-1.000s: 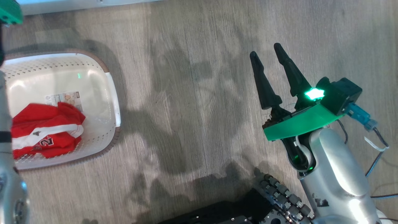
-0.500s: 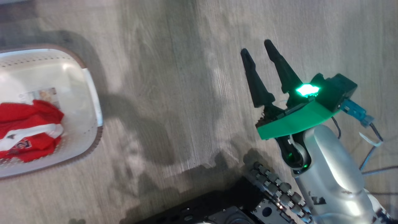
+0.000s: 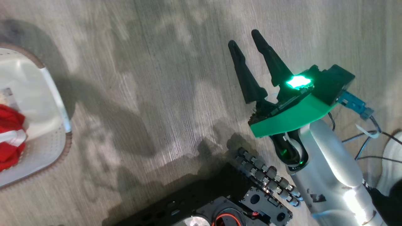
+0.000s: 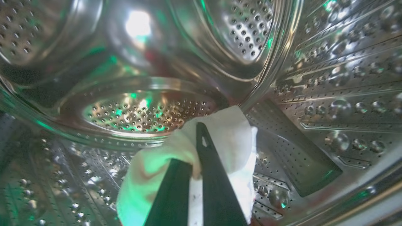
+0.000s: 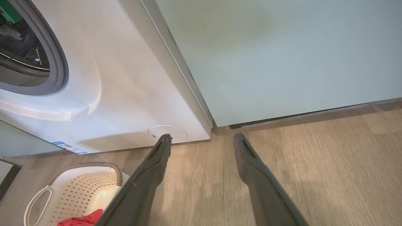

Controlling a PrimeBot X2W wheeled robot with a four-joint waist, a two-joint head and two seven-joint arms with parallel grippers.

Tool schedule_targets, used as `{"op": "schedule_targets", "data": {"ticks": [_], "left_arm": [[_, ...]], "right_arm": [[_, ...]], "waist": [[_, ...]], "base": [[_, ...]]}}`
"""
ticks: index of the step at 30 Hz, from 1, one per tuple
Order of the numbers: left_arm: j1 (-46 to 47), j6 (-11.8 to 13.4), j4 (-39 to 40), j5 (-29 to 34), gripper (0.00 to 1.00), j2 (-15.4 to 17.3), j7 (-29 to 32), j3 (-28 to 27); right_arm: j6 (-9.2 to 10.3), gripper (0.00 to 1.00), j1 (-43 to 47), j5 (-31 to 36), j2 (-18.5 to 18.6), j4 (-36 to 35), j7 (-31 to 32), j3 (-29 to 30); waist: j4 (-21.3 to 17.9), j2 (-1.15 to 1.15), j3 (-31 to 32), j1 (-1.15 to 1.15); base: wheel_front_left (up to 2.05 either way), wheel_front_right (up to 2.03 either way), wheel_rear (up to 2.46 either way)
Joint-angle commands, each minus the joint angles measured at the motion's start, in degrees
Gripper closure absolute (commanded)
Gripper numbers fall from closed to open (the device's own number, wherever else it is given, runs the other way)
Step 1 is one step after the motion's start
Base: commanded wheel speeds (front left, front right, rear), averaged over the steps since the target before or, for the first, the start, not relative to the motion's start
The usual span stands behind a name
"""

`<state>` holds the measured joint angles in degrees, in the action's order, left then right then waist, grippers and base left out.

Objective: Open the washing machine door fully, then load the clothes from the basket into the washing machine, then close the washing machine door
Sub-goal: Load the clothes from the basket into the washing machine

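My left gripper is deep inside the washing machine's perforated steel drum, shut on a white garment that hangs around its fingers. My right gripper hangs open and empty over the wood floor, right of the basket. Its own wrist view has its fingertips apart before the washing machine's white front, near the round flap. Red clothes lie in the cream basket, and a red corner is seen there too. The washing machine door is out of view.
A pale green cabinet stands right of the washer. The grey gasket rings the opening. My dark base sits low in the head view. Cables and a white rounded shape lie at the right edge.
The head camera has swung, so the basket has slid to the left edge of the picture and the pale left forearm has left it. The right gripper stays open.
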<state>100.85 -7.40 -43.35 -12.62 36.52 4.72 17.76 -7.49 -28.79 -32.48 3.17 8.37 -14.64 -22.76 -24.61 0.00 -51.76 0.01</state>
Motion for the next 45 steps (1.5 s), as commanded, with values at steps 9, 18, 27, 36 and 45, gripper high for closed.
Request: {"op": "schedule_targets", "data": {"ticks": [9,18,27,36,45], "left_arm": [[6.52,1.02,-8.85,2.52,1.00,1.22,-5.12,2.41],[9.43,1.35,-16.34,2.74,0.00,-0.28,-9.85,3.75],[10.91,0.80,-20.93,2.54,0.00,-1.47,-12.79,5.41],[8.12,0.27,-24.04,0.51,0.00,-2.97,-15.69,6.03],[-1.12,-0.05,-24.67,-3.04,0.00,-5.42,-18.66,7.70]], "right_arm": [[0.00,0.00,2.39,-1.25,-0.29,-2.19,-0.36,-1.32],[0.00,0.00,2.58,-1.37,-0.29,-1.89,-0.36,-1.37],[0.00,0.00,1.51,-1.25,-0.29,-1.59,-0.36,-1.37],[0.00,0.00,0.81,-0.11,-0.29,-0.80,-0.36,-0.71],[0.00,0.00,1.82,2.29,-0.29,0.67,-0.36,1.93]], "waist": [[-1.43,0.00,-1.88,-0.01],[-1.37,0.00,-1.77,-0.01],[-1.26,0.00,-1.20,-0.01],[-0.08,0.00,2.43,-0.01],[3.00,0.00,9.89,-0.01]], "base": [[0.00,0.00,0.00],[0.00,0.00,0.00],[0.00,0.00,0.00],[0.00,0.00,0.00],[0.00,0.00,0.00]]}}
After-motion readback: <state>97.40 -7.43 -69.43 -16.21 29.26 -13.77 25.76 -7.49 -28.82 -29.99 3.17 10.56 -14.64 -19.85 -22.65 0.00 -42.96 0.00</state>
